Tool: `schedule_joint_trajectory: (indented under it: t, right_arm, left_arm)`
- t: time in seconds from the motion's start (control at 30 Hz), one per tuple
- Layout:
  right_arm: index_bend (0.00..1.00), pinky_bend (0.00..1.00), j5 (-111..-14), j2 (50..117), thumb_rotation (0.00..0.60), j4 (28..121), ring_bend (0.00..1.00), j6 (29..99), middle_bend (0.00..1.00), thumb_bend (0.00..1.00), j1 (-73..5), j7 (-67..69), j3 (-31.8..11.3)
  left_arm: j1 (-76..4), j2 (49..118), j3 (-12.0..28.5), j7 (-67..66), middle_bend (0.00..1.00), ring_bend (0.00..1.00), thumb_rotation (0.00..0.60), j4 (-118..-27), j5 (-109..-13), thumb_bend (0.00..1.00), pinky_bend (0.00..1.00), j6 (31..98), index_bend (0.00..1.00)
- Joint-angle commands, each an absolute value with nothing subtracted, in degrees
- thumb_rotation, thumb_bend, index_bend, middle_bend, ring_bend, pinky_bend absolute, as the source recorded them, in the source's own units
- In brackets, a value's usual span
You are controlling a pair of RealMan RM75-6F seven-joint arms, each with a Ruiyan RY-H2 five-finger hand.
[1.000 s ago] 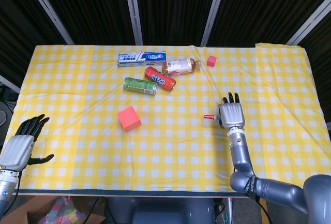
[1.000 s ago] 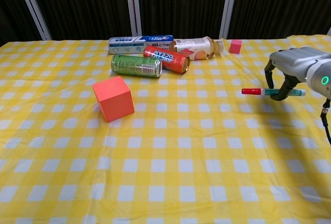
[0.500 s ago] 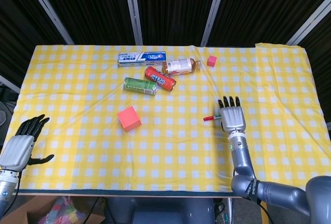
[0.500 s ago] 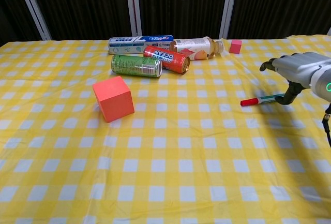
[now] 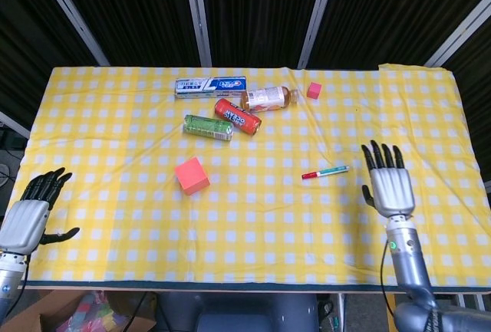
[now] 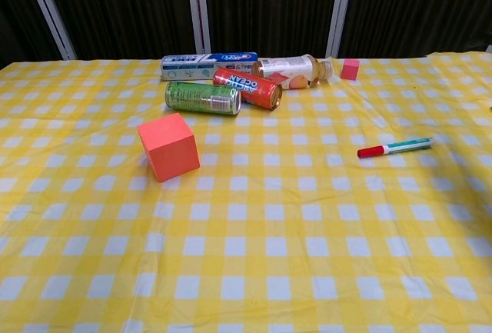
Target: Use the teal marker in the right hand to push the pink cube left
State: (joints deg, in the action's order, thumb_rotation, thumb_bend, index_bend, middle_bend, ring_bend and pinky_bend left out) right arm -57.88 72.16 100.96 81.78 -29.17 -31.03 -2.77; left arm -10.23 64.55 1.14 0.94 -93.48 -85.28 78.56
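The teal marker (image 5: 325, 172) with a red cap lies flat on the yellow checked cloth, also seen in the chest view (image 6: 395, 148). My right hand (image 5: 389, 185) is open with fingers spread, to the right of the marker and apart from it; the chest view does not show it. The small pink cube (image 5: 314, 90) stands near the far edge, right of the bottle, and appears in the chest view (image 6: 350, 69) too. My left hand (image 5: 32, 210) hangs open off the table's near left corner.
A toothpaste box (image 5: 210, 86), a bottle (image 5: 268, 98), a red can (image 5: 237, 116) and a green can (image 5: 208, 127) lie clustered at the far middle. A larger salmon cube (image 5: 191, 175) stands left of centre.
My right hand let go of the marker, which dropped onto the cloth. The hand then drew back to the right and toward the near edge, leaving the chest view.
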Motion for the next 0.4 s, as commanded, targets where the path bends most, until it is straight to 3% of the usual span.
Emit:
schedule_joint_trajectory:
  t: [0.03,0.2,0.4]
  right_arm:
    - [0.0,0.0,-66.2,66.9,0.6,101.3,0.0,87.0,0.0,0.46,-22.4,-24.3,2.3]
    - [0.0,0.0,-73.2,64.9,0.6,94.7,0.0,91.9,0.0,0.45,-16.0,-16.1,5.7]
    - [0.0,0.0,-74.8,64.7,0.6,91.0,0.0,91.8,0.0,0.45,-13.0,-10.1,5.9]
  left_arm:
    - [-10.1,64.9,1.1,0.3,0.0,0.0,0.6,-93.1,-85.7,0.0,0.0,79.0,0.0]
    - [-9.9,66.0,1.2,-2.1,0.0,0.0,0.6,-91.5,-86.4,0.0,0.0,80.3,0.0]
    - [-9.8,66.7,1.7,-3.5,0.0,0.0,0.6,-90.9,-85.7,0.0,0.0,80.6,0.0]
